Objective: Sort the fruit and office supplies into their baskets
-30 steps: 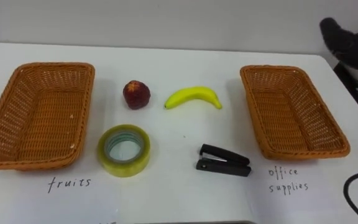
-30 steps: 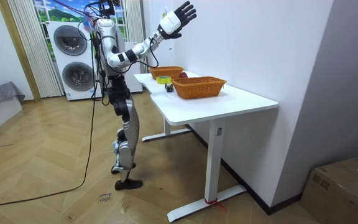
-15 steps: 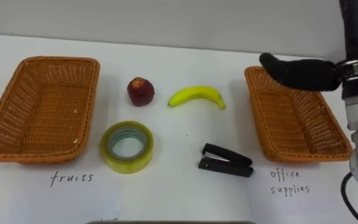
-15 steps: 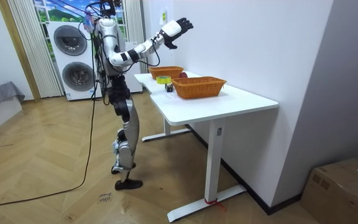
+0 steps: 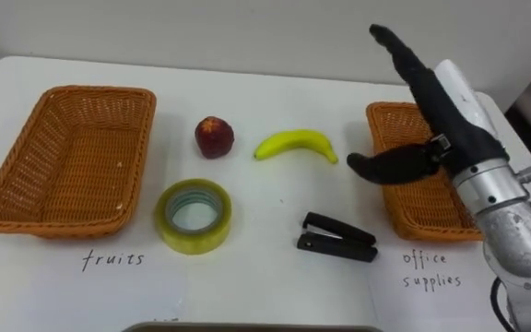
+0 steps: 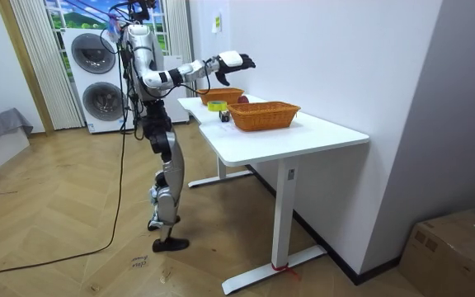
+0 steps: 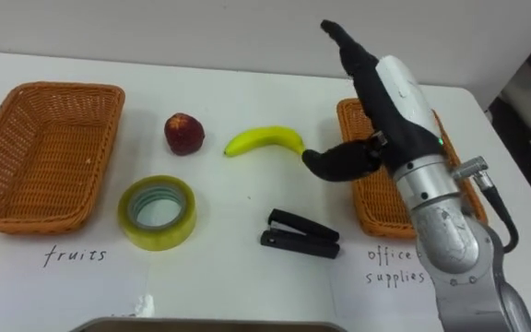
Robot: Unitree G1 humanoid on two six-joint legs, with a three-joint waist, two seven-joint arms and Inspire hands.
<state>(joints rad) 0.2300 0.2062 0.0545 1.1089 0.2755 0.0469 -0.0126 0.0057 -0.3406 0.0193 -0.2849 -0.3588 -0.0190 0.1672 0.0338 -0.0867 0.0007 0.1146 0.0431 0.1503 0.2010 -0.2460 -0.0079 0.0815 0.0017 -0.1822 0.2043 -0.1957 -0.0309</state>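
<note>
Right robot hand (image 5: 442, 118): spread, fingers straight and pointing away from the robot, thumb (image 5: 387, 167) stuck out sideways toward the banana (image 5: 295, 145). Holds nothing. It hangs just right of the banana, above the near-left part of the right wicker basket (image 5: 420, 205), clear of the tabletop (image 5: 275, 92).

Banana: lies on the tabletop, curved, ends pointing toward the robot, untouched.
Red fruit (image 5: 214, 136): left of the banana, near it, not touching.
Roll of clear tape (image 5: 193, 215): nearer the robot than the banana and to its left, lying flat.
Black stapler (image 5: 336, 238): nearer the robot than the banana, slightly to its right, closed.
Left wicker basket (image 5: 90, 91): well left of the banana, left of the red fruit; nothing in it.
Right wicker basket: right of the banana, partly hidden by the robot hand; visible part holds nothing.

Room view: robot stands at the tabletop's long edge, right arm stretched out over it.
</note>
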